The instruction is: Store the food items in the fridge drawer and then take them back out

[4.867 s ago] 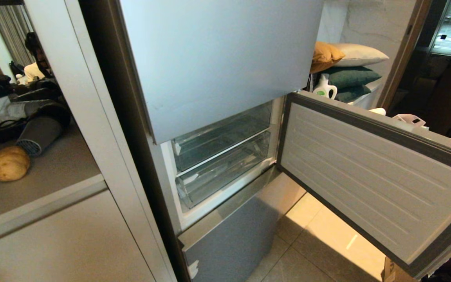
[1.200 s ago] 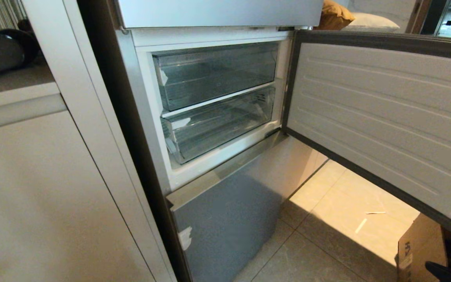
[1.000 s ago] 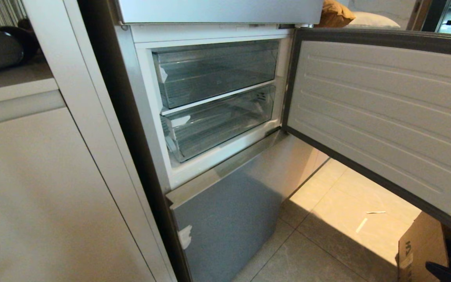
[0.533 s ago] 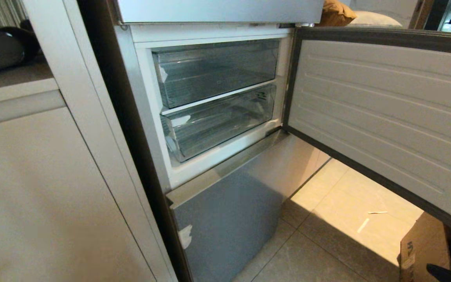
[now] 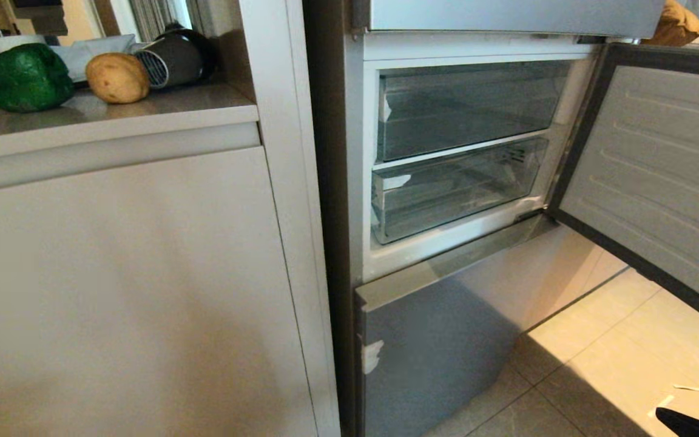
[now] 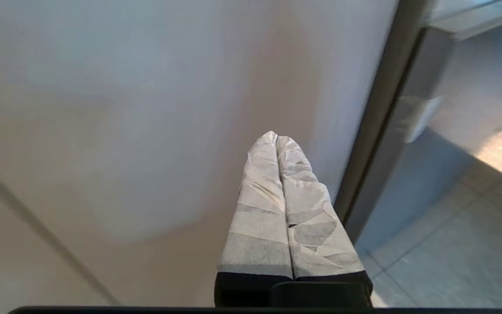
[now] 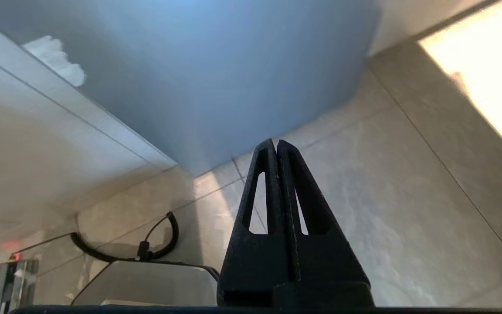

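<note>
Both of my claws hang low and idle, holding nothing. On my left gripper the white-wrapped fingers are pressed flat together, facing the pale cabinet front beside the fridge's dark side edge. On my right gripper the black fingers are just as tightly closed, pointing down at the floor tiles below the blue-grey lower fridge door; only a dark tip of that arm shows at the bottom corner of the head view.

Taking the scene from largest down: the fridge compartment stands open, its ribbed door liner swung out to my right. Inside sit two clear drawers, one above the other, both pushed in and both looking bare; the lower fridge drawer has a ribbed base and clear front wall. On the countertop to my left rest the green bell pepper, the tan-brown potato just beside it, and a grey hair dryer touching or nearly touching the potato.

I judge storing has not begun: neither food item is lifted, no drawer is drawn out. Next I need an arm raised to counter height, fingers spread. Both foods lie well above and apart from either claw.
</note>
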`<state>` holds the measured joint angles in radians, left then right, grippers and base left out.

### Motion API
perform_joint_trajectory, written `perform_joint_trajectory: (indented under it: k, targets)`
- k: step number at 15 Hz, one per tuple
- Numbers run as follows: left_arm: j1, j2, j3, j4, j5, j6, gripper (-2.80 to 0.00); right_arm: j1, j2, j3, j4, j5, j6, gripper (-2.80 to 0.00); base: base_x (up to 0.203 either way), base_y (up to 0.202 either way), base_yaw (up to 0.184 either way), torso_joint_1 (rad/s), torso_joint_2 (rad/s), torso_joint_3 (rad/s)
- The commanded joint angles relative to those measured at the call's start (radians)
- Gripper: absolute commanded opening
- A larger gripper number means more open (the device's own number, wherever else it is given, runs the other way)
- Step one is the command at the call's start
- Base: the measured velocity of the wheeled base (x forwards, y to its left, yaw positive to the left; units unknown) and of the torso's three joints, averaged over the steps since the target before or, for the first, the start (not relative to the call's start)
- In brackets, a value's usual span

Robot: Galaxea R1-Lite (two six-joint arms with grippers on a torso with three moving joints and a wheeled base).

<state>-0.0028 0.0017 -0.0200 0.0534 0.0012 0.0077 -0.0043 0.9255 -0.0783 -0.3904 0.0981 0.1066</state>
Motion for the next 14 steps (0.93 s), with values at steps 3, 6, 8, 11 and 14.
perform_joint_trajectory:
  k: [3,6,8,11,14]
  targets:
    - [0.0,0.0,0.0,0.0,0.0,0.0,-2.8,-0.002,0.035,-0.069,-0.006,0.004,0.008,-2.8,0.0,0.0,0.0,0.0,0.0,0.0]
    - [0.0,0.0,0.0,0.0,0.0,0.0,-2.8,-0.019,0.11,-0.173,-0.019,-0.004,0.004,-2.8,0.0,0.0,0.0,0.0,0.0,0.0]
    - [0.0,0.0,0.0,0.0,0.0,0.0,-2.8,-0.067,0.174,-0.206,-0.082,-0.006,0.006,-2.8,0.0,0.0,0.0,0.0,0.0,0.0]
    - [0.0,0.0,0.0,0.0,0.0,0.0,-2.8,-0.107,0.324,-0.227,-0.26,-0.004,0.039,-2.8,0.0,0.0,0.0,0.0,0.0,0.0]
    - [0.0,0.0,0.0,0.0,0.0,0.0,-2.8,-0.115,0.462,-0.227,-0.422,-0.002,0.048,-2.8,0.0,0.0,0.0,0.0,0.0,0.0]
